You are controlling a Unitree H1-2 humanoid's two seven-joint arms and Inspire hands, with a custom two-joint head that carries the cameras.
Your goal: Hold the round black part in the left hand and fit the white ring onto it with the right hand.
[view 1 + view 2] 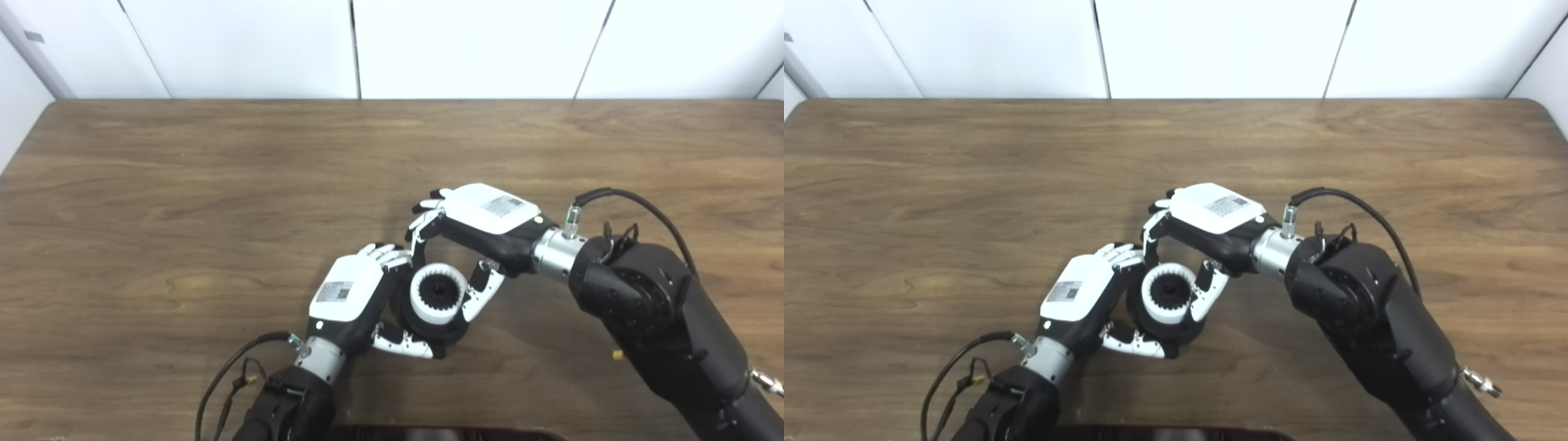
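The round black part (450, 334) sits near the table's front middle, wrapped by my left hand (352, 294), whose fingers and thumb curl around its left and lower sides. The white toothed ring (437, 294) rests on top of the black part, its black centre showing through. My right hand (471, 236) comes in from the right, its fingers touching the ring's upper left edge and its thumb pressed on the ring's right side. The same pair shows in the right eye view, with the ring (1168, 293) pinched by the right hand (1206, 233).
The brown wooden table (184, 196) stretches wide to the left and back. White wall panels stand behind its far edge. A dark object (429, 433) lies at the bottom edge of the picture. Cables (637, 205) loop off both forearms.
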